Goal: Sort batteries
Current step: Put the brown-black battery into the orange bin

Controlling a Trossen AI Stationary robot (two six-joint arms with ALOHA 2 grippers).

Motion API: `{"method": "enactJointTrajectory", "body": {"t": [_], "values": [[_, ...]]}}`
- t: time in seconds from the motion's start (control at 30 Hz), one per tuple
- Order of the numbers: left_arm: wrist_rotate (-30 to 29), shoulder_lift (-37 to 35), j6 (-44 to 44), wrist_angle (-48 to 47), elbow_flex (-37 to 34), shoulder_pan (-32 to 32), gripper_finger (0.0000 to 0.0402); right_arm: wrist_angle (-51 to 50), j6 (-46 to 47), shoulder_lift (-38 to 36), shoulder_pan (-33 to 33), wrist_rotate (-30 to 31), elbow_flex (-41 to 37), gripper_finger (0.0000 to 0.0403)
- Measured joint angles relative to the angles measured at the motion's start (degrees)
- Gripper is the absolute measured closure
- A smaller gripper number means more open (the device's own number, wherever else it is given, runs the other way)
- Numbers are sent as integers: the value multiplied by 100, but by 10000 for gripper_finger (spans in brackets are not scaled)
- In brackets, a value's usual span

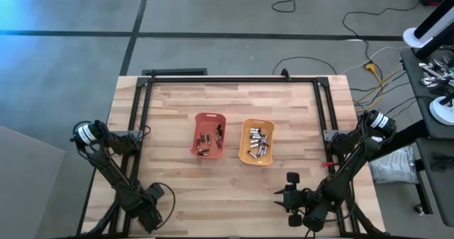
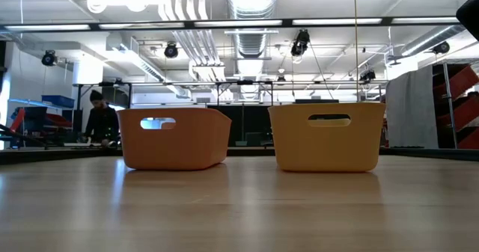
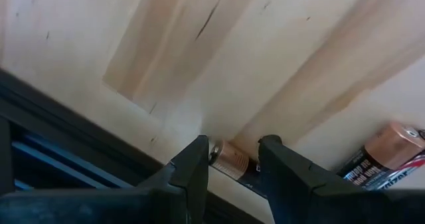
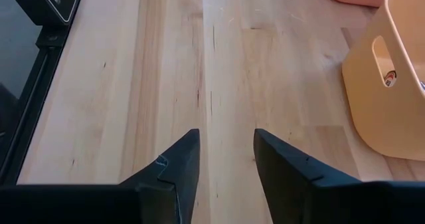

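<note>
Coppery-banded battery [image 3: 229, 163] straddled by left gripper [image 3: 234, 159], fingers parted, unclamped; pick-up in hand, requiring closure, then transfer to orange tray [image 1: 208, 134]; right gripper [image 4: 226, 147] idle, open.

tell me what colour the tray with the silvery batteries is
Yellow tray, silvery batteries inside; clearest in the high view.

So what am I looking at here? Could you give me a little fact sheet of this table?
Surface: wooden table
Orange tray: holds dark batteries
Yellow tray: holds silvery batteries
Left gripper: near table's front left, open around a coppery battery
Second battery: lies beside it on the wood
Right gripper: front right, open, empty, over bare wood
Background: a person far behind the table
</note>
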Motion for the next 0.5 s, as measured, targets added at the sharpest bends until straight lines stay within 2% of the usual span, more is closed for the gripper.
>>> {"method": "enactJointTrajectory", "body": {"t": [0.2, 0.5], "values": [[27, 7, -78, 16, -37, 23, 296, 2, 1, 1, -1, -2, 0, 272], [54, 24, -133, -42, -46, 119, 395, 0, 3, 1, -1, -5, -7, 289]]}}
